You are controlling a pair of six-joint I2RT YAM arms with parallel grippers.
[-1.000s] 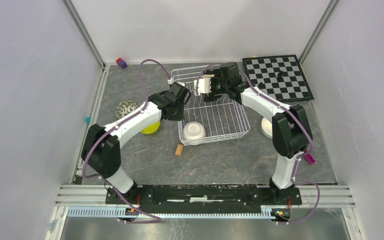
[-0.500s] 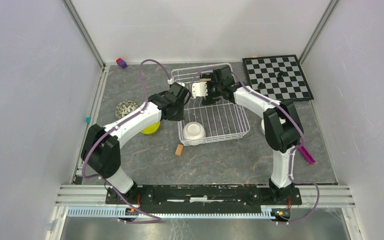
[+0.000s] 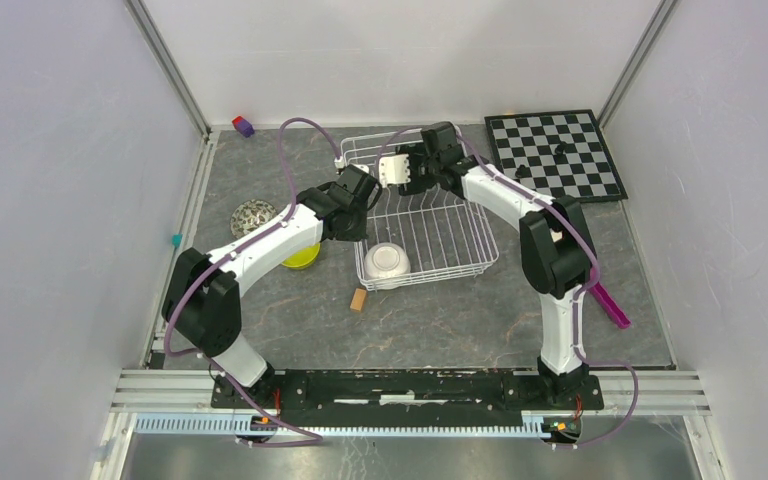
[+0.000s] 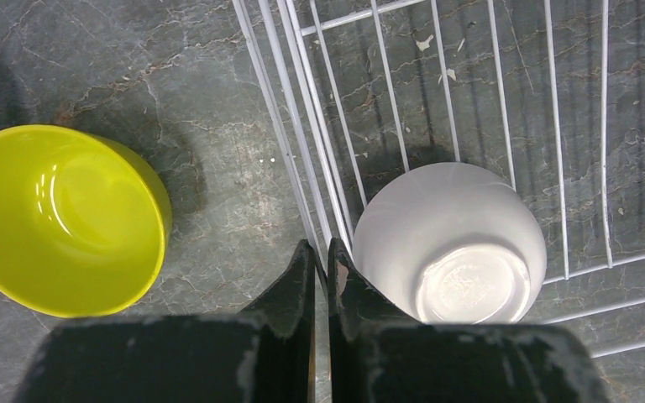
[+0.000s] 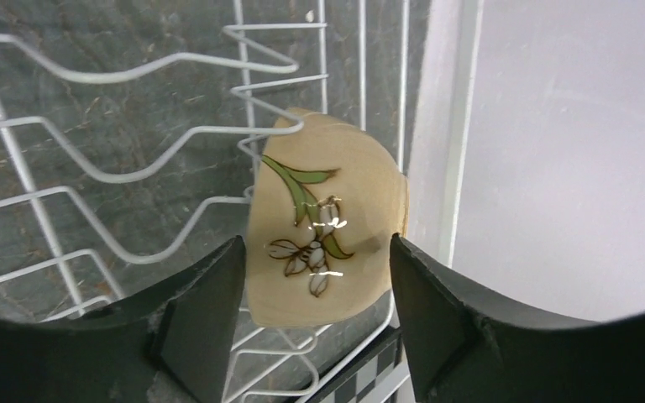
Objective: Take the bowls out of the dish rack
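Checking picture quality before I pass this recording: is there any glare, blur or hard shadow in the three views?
Top external: even light, only faint shadows on the table. Left wrist: glare inside the lime-green bowl and on the white bowl, at its base. Right wrist: small highlights on the beige bowl; the right gripper looks soft-edged.

Two arms bend over a white wire rack (image 3: 440, 235) on a grey marbled surface (image 3: 440, 320). A white bowl (image 3: 387, 262) sits in the rack's near left corner. A lime-green bowl (image 3: 302, 257) peeks from under the left arm (image 3: 270, 240), with a patterned bowl (image 3: 253, 216) further left. A chessboard (image 3: 555, 155) lies far right.
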